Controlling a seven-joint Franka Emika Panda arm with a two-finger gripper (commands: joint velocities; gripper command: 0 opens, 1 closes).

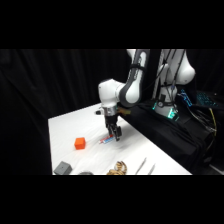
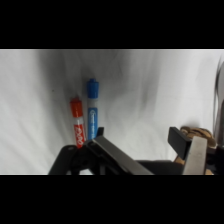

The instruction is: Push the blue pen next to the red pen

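Lying side by side and almost touching on the white table (image 2: pixel 150 85), the stubby blue pen (image 2: pixel 93 109) and slim red pen (image 2: pixel 77 123) carry label markings. Gripper (image 2: pixel 142 142) fingers stand wide apart, holding nothing, just beside the pens.

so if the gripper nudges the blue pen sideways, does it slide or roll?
Probably rolls: the blue pen looks round and slim, lying flat on the smooth white table. It seems light and stiff. The red pen lies right alongside and would likely stop it.
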